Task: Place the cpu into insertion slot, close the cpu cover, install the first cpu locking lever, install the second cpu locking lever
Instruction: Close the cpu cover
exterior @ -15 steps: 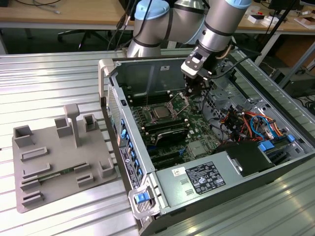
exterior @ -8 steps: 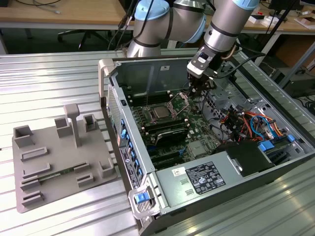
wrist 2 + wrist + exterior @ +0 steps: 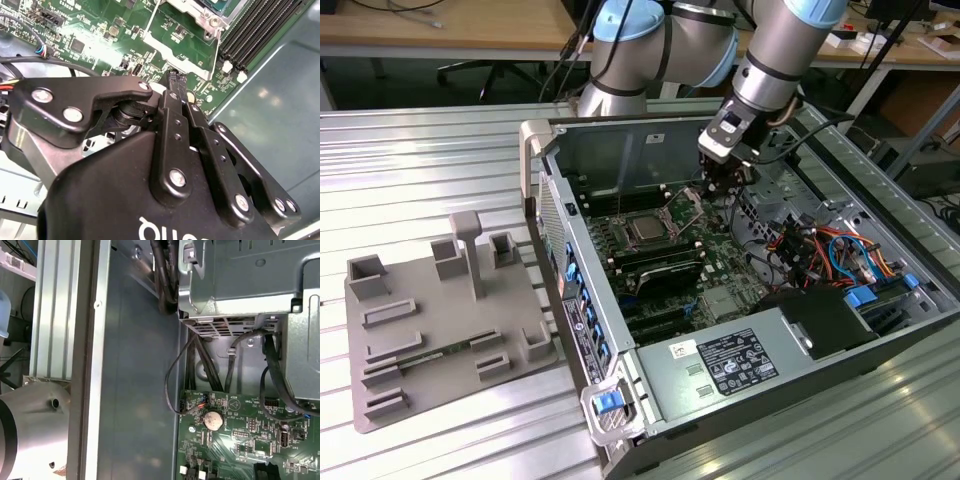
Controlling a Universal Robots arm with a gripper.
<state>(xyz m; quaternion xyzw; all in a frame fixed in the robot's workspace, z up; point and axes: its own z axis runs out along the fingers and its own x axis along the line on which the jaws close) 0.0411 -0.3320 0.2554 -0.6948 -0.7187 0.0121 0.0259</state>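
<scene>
The arm [image 3: 760, 60] reaches down from above into the open computer case [image 3: 545, 150], its wrist bent so that the gripper [image 3: 718, 185] points steeply at the board, just beyond the insertion slot [image 3: 626, 232] towards the exterior view's right. In the second wrist view the gripper [image 3: 173, 80] has its black fingers [image 3: 167, 115] pressed together at the tips. I can see nothing between them, and the tips hang close over the green motherboard [image 3: 90, 30] beside a silver frame edge. Whether they touch it I cannot tell. The cpu [image 3: 647, 231] lies flat in the insertion slot with its silver-grey top facing up. The cpu cover [image 3: 686, 207] stands tilted open on the side of the insertion slot nearest the gripper, not lowered over the chip. The case also holds the long black memory slots [image 3: 660, 262] just beside the insertion slot, a labelled power supply [image 3: 720, 365] well apart from it, and a tangle of coloured cables [image 3: 820, 250] on the gripper's side of it. Well apart from the insertion slot, outside the case on the exterior view's left, a grey fixture tray [image 3: 420, 290] rests on the ribbed metal table [image 3: 420, 170], with a thin green strip [image 3: 430, 352] lying in one of its grooves. In the first wrist view a round coin cell [image 3: 213, 419] sits on the motherboard below a grey metal cage [image 3: 240, 280].
</scene>
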